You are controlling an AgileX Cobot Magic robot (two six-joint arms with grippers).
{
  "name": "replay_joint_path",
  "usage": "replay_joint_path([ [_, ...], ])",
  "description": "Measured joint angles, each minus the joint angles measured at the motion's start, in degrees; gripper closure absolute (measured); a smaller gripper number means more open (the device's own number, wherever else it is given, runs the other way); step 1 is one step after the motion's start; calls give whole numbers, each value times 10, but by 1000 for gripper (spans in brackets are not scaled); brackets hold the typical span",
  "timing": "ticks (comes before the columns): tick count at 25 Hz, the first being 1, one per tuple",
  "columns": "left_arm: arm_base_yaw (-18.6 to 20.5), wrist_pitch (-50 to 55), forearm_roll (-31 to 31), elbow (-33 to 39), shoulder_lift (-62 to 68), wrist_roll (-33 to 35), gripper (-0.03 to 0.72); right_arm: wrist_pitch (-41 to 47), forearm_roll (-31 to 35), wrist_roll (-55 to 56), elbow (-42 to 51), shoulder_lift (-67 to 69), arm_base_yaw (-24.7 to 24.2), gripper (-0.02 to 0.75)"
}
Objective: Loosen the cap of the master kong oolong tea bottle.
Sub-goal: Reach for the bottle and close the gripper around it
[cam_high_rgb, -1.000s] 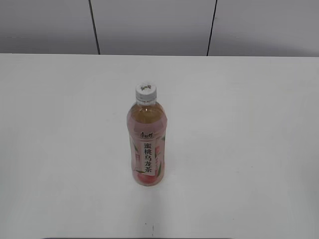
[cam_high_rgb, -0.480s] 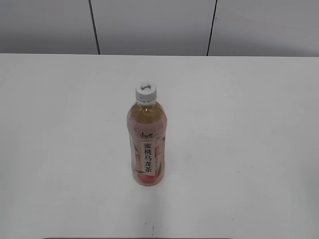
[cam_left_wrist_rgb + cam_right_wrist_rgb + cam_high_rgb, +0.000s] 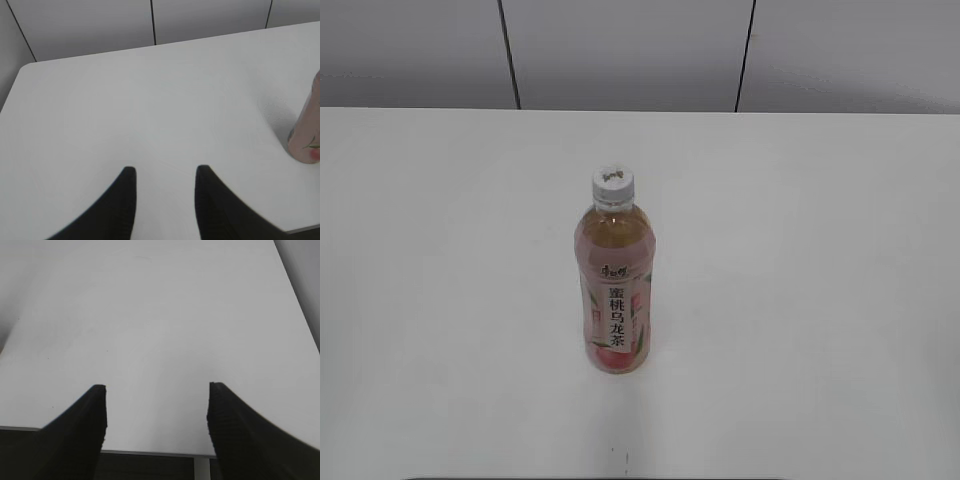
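Observation:
The master kong oolong tea bottle (image 3: 615, 290) stands upright in the middle of the white table, its pink label and white strip of black characters facing the exterior camera. Its white ribbed cap (image 3: 612, 183) sits on the neck. Neither arm shows in the exterior view. In the left wrist view my left gripper (image 3: 165, 172) is open over bare table, with the bottle's base (image 3: 306, 135) at the far right edge, well apart from the fingers. My right gripper (image 3: 157, 388) is open wider, above the table's near edge; no bottle shows in its view.
The white table (image 3: 800, 260) ends at a grey panelled wall (image 3: 630, 50) behind. The table's near edge (image 3: 150, 452) lies just under the right gripper, with dark space below it.

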Motion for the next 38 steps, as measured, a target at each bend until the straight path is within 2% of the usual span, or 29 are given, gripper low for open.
replay_joint_path([
  [4,0,-34,3,-8,25,0,446,0,0,0,0,0,0,256],
  [11,0,-206,-14,-11,120,0,446,0,0,0,0,0,0,256],
  [22,0,-421,-80,-11,374,0,446,0,0,0,0,0,0,256],
  [27,0,-533,-134,-7,484,0,446,0,0,0,0,0,0,256],
  [31,-5,-611,-155,-7,536,0,446,0,0,0,0,0,0,256],
  [35,-21,-703,-151,-7,591,0,446,0,0,0,0,0,0,256],
  [38,-31,-762,-123,-7,638,0,446,0,0,0,0,0,0,256],
])
